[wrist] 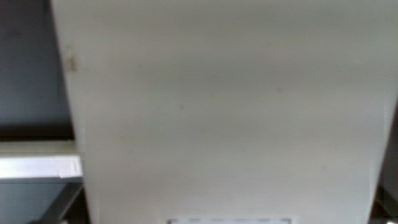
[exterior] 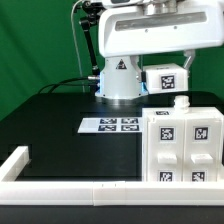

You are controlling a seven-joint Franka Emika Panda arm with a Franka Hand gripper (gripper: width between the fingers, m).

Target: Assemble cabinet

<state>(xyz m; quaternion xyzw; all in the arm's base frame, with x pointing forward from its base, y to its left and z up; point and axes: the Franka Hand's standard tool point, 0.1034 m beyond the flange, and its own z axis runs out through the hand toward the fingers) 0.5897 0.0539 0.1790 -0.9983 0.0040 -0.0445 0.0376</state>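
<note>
The cabinet's box body (exterior: 186,142), its front closed by two doors, stands at the exterior view's right, near the front rail. It is white, with square tags on its faces and a small nub on top. My gripper (exterior: 177,66) hangs under the arm's big white hand at the back right. It is shut on a separate white tagged cabinet piece (exterior: 165,78), held above the table and just above the body. In the wrist view that piece's plain white face (wrist: 222,110) fills nearly the whole picture and hides most of my fingers.
The marker board (exterior: 110,125) lies flat mid-table, to the left of the body. A long white border rail (exterior: 60,186) runs along the front edge and up the left side. The robot base (exterior: 118,80) stands at the back centre, with a green backdrop behind it.
</note>
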